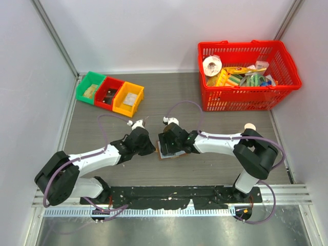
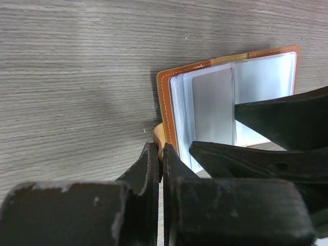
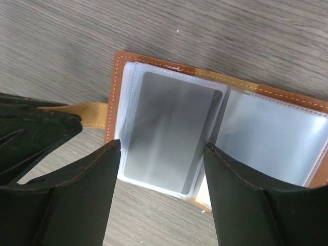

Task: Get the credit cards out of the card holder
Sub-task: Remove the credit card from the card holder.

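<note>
While the left tool [image 2: 160, 149] is clenched, its two fingers pressed flat together on the tan strap [image 2: 158, 134] of the card holder [image 2: 165, 97], we see the right tool [image 3: 161, 154] released, with its fingers spread wide. Those spread fingers straddle one page of the holder, one tip by the brown stitched border and the other near the central fold. We cannot tell whether they touch the page. Between them lies a credit card [image 3: 169, 128], grey-silver, tucked inside a clear sleeve.

The card holder lies open on the bench [image 1: 215, 164] with its pale inner panels facing up. Its second page shows only a glossy clear sleeve, and we cannot tell whether that one holds a card.

From above, both tools meet over the holder near the middle of the bench, the left at its left side and the right covering most of it. Farther out, three bins [image 1: 109, 93], green, red and yellow, stand in a row at the far left. A red basket [image 1: 246, 100] full of packets stands at the far right, well apart from the holder.
</note>
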`<state>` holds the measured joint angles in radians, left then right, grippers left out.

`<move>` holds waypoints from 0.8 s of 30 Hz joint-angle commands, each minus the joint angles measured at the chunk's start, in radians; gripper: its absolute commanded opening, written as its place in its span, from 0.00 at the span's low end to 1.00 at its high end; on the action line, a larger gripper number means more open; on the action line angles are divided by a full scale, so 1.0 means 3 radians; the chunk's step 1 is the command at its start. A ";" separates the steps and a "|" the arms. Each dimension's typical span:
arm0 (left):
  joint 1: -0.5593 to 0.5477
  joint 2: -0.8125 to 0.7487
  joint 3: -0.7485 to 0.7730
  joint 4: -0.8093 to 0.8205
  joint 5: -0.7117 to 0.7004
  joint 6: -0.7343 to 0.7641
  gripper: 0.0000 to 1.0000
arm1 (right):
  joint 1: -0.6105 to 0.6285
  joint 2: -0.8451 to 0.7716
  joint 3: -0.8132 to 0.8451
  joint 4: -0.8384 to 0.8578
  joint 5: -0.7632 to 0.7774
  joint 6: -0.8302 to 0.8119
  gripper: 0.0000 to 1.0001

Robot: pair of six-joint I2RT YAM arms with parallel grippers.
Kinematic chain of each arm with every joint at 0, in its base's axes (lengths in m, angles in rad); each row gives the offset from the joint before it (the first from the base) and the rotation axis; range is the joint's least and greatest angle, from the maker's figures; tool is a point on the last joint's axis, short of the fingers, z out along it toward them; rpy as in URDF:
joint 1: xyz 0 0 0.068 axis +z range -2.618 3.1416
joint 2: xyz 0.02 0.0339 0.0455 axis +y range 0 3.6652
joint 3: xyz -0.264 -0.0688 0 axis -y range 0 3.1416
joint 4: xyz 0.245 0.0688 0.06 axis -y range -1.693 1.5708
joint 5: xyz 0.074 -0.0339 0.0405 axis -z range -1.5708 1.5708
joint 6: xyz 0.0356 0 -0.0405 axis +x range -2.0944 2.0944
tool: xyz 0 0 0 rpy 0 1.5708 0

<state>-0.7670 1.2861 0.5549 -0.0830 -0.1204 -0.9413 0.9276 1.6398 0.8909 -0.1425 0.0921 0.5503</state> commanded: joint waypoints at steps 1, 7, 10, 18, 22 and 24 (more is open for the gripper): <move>-0.0026 -0.0099 -0.0009 0.0149 -0.0064 -0.0068 0.00 | 0.0088 0.0123 0.0226 -0.0286 0.0368 -0.0045 0.70; -0.0041 -0.0084 -0.0014 0.0164 -0.0054 -0.0063 0.00 | 0.0129 0.0240 0.0318 -0.0450 0.0485 -0.0090 0.70; -0.0041 -0.0084 -0.0034 0.0169 -0.0054 -0.0063 0.00 | 0.0135 0.0241 0.0344 -0.0512 0.0547 -0.0101 0.70; -0.0041 -0.0105 -0.0106 0.0144 -0.0095 -0.0022 0.00 | 0.0130 0.0062 0.0354 -0.0670 0.0649 -0.0182 0.68; -0.0041 -0.0089 -0.0177 0.0169 -0.0095 -0.0017 0.00 | 0.0094 -0.0030 0.0344 -0.0716 0.0634 -0.0249 0.68; -0.0041 -0.0089 -0.0203 0.0174 -0.0095 -0.0027 0.00 | 0.0063 -0.0081 0.0333 -0.0717 0.0583 -0.0269 0.68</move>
<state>-0.7780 1.2800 0.5117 -0.0563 -0.1226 -0.9607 0.9646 1.6741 0.9733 -0.3172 0.2283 0.5026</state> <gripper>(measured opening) 0.026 0.684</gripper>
